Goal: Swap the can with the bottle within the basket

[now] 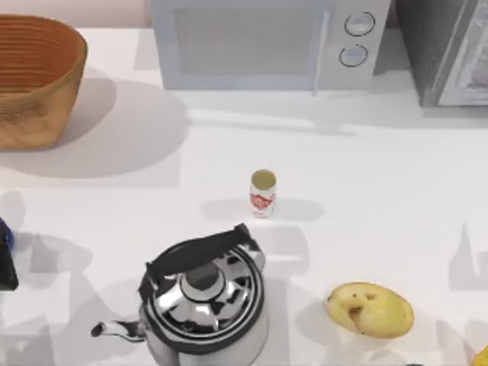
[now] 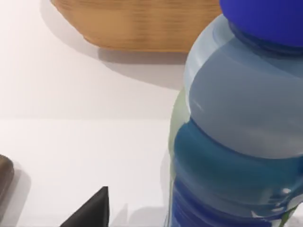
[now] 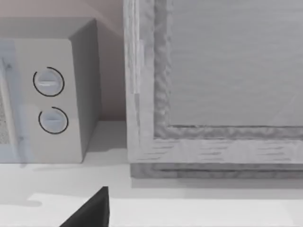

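While the can (image 1: 262,194) is standing upright on the white table (image 1: 381,206) near the middle, well apart from the basket (image 1: 34,80) at the far left corner, the left gripper (image 1: 6,263) is sitting at the table's left edge with a sliver of blue beside it. Seen from the left wrist, the bottle (image 2: 241,127) is looming very close, its blue cap up and its bluish body upright, with the basket's woven wall (image 2: 137,26) lying beyond it on the table; whether the jaws are closing on the bottle cannot be told, since just one dark finger tip (image 2: 92,210) is showing. A shiny kettle (image 1: 204,301) with a black handle is resting in front of the can, and a potato (image 1: 370,309) is lying to its right. The right wrist camera is facing a microwave (image 3: 47,118) and a grey cabinet (image 3: 218,85) at the back; its jaws' state cannot be told either.
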{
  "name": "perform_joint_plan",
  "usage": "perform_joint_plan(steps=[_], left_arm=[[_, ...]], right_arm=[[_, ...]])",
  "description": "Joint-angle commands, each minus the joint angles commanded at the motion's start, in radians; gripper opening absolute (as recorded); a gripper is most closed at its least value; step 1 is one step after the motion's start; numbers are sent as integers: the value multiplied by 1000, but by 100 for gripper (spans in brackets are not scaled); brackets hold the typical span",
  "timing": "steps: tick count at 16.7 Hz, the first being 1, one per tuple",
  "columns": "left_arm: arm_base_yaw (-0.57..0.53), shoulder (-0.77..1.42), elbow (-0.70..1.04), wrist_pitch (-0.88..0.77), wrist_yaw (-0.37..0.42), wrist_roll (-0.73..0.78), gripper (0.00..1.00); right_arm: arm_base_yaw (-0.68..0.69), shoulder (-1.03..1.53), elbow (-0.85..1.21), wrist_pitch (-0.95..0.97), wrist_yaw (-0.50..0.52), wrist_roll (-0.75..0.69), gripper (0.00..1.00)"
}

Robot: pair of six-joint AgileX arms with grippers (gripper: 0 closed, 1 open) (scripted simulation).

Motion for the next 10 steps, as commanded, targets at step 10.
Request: perform_joint_plan(steps=[10], left_arm=[[-107, 427, 138, 306, -92, -42, 100]], right_arm=[[0, 0, 0, 0, 0, 0, 100]])
